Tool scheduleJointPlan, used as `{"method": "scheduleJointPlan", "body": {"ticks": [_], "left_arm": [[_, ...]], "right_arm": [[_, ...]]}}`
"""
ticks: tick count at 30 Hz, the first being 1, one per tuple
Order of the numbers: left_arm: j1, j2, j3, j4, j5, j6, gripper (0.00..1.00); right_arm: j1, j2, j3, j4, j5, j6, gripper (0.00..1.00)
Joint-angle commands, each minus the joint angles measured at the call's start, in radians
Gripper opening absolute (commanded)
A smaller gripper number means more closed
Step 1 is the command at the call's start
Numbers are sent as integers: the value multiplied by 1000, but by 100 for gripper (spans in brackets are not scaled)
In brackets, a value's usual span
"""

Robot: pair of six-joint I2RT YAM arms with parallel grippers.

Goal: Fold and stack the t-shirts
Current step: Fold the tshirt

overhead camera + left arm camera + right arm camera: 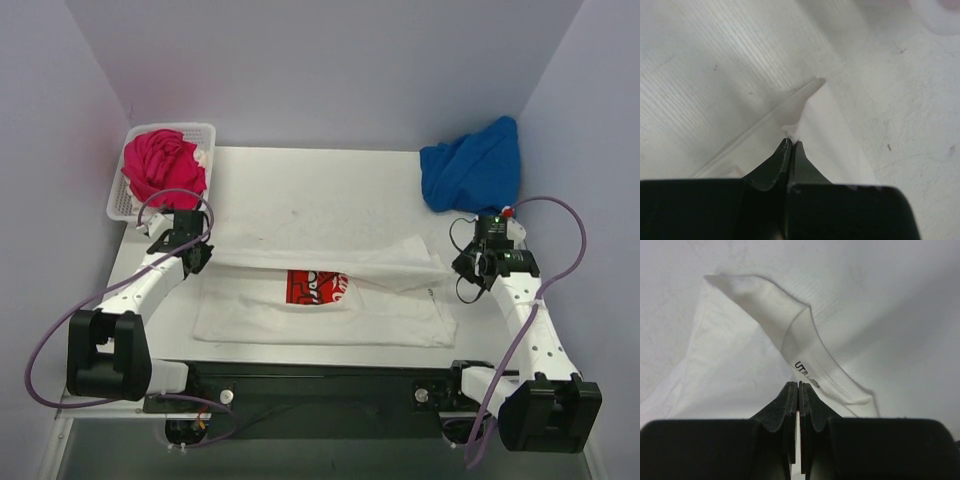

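A large white t-shirt (250, 312) with a red chest print (315, 287) lies spread across the table's middle, its far edge folded over toward the front. My left gripper (197, 252) is at the fold's left end. In the left wrist view it (791, 142) is shut, with a tip of white t-shirt (820, 125) cloth pinched. My right gripper (462, 266) is at the fold's right end. In the right wrist view it (799, 385) is shut on the white t-shirt (740, 365) beside a labelled hem. A bright blue t-shirt (470, 165) lies bunched at the far right.
A white lattice basket (200, 128) at the far left corner holds a crumpled magenta-pink t-shirt (160, 165) and a bit of white cloth (205, 157). Walls close in the table at the back and on both sides.
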Motion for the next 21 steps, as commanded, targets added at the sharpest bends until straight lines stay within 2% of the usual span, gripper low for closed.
{"method": "scheduleJointPlan", "body": {"ticks": [1,10,18,19,20,21], "left_arm": [[11,-41,-26,-40,-18,-16,0],[14,-73,-48,-107,-42,-30,0],[17,-78,-80,-127,-71,-42,0],[17,-75,-88,-115,-64,-44,1],[19,-75,-94,-110,-59,-46,9],[17,-70,-108,-107,-51,-49,22]], "right_arm": [[-8,-71,-32,-66,76,35,0],[-8,-187,-56,-142,145,56,0],[-8,-186,-78,-181,127,58,0],[-8,-172,-82,-181,110,60,0],[-10,-164,-91,-181,104,63,0],[-10,-152,-96,-181,95,66,0]]}}
